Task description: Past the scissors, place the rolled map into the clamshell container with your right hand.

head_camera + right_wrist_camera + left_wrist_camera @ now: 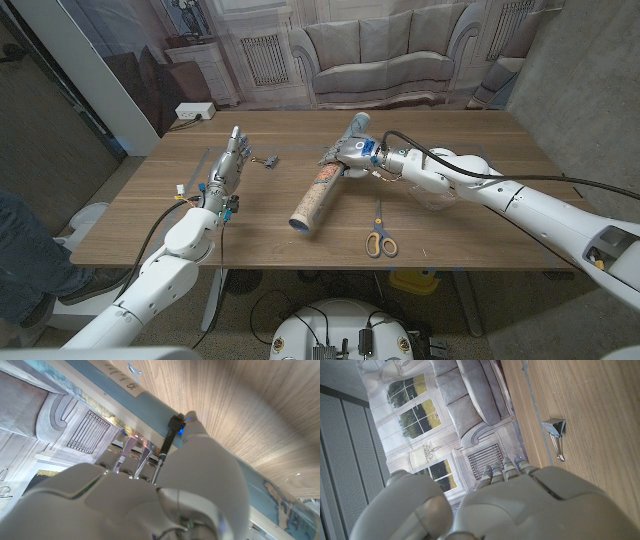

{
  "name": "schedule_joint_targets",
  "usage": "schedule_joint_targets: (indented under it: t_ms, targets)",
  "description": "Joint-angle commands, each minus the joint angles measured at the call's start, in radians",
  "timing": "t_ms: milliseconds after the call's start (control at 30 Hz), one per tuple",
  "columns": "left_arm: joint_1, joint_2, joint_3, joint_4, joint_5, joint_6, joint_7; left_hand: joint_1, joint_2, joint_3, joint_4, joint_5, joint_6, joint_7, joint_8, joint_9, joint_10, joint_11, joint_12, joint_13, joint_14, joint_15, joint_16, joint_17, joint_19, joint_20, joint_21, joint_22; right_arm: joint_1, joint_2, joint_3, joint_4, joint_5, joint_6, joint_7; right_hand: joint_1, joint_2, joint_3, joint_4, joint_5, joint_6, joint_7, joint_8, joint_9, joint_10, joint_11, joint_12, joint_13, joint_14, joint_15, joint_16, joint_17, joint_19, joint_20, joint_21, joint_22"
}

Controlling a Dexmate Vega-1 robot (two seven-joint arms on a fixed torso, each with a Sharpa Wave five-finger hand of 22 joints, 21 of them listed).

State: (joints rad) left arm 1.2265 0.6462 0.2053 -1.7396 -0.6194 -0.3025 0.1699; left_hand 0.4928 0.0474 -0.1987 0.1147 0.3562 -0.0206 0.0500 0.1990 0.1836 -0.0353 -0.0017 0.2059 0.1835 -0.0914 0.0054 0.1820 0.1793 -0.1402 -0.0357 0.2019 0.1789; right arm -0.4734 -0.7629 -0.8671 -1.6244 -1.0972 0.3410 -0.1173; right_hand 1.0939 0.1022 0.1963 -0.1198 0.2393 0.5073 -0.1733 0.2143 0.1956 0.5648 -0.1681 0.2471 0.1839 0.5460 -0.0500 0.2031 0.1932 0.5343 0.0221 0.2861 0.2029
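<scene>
While the right hand is reaching across the middle of the wooden desk, its fingers are closed around the upper part of the rolled map. That map is held tilted above the desk, its open lower end pointing toward the near edge and its far end sticking out beyond the hand. In the right wrist view, a fingertip is pressing against the map's pale blue side. Scissors with yellow handles are lying just right of the map's lower end, near the front edge. A clear clamshell container is sitting partly hidden under the right forearm. Over on the left side, the left hand is waiting with straight, empty fingers. Just beside it, a small silver binder clip is resting on the desk.
</scene>
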Motion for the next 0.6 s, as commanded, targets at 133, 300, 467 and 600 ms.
schedule_joint_targets:
  t_ms: [133, 300, 467, 600]
  targets:
    - [-0.01, -0.003, 0.008, 0.01, -0.003, -0.001, -0.006, 0.002, 0.006, -0.008, -0.004, 0.004, 0.005, -0.001, -0.003, 0.003, -0.003, -0.003, -0.003, 0.005, -0.007, -0.002, 0.006, 0.004, -0.009, -0.002, 0.001, 0.005, -0.032, -0.012, 0.03, -0.04, 0.014, -0.061, 0.02, 0.012, 0.019, 0.0, 0.007, -0.007, 0.015, 0.003, -0.003, 0.003, 0.012, -0.002, -0.003, 0.001, 0.014, -0.175, 0.001, 0.001, 0.08, -0.235, 0.007, 0.001]
    - [-0.016, -0.002, 0.01, 0.011, -0.002, 0.002, -0.007, 0.002, 0.007, -0.009, -0.004, 0.004, 0.005, -0.001, -0.003, 0.003, -0.003, -0.002, -0.003, 0.005, -0.007, -0.001, 0.006, 0.004, -0.009, -0.002, 0.001, 0.005, -0.045, -0.02, 0.04, -0.055, 0.016, -0.079, 0.028, 0.012, 0.019, -0.001, 0.007, -0.009, 0.016, 0.003, -0.004, 0.003, 0.014, -0.003, -0.004, 0.001, 0.015, -0.175, 0.0, 0.001, 0.081, -0.235, 0.007, 0.001]
    - [-0.025, -0.003, 0.015, 0.013, -0.001, 0.005, -0.01, 0.002, 0.007, -0.01, -0.004, 0.004, 0.006, -0.001, -0.003, 0.003, -0.003, -0.003, -0.003, 0.005, -0.007, -0.001, 0.006, 0.004, -0.009, -0.002, 0.001, 0.005, -0.061, -0.029, 0.051, -0.072, 0.019, -0.098, 0.034, 0.011, 0.019, -0.002, 0.008, -0.012, 0.018, 0.003, -0.004, 0.003, 0.016, -0.002, -0.005, 0.001, 0.016, -0.174, -0.001, 0.001, 0.082, -0.235, 0.007, 0.001]
    - [-0.031, -0.002, 0.018, 0.014, -0.001, 0.008, -0.013, 0.002, 0.007, -0.01, -0.004, 0.004, 0.006, -0.001, -0.003, 0.003, -0.003, -0.005, -0.004, 0.005, -0.008, -0.001, 0.006, 0.004, -0.009, -0.002, 0.001, 0.005, -0.075, -0.039, 0.061, -0.086, 0.021, -0.112, 0.042, 0.01, 0.019, -0.003, 0.008, -0.014, 0.021, 0.003, -0.004, 0.003, 0.017, -0.001, -0.006, 0.001, 0.017, -0.174, -0.001, 0.001, 0.082, -0.235, 0.007, 0.001]
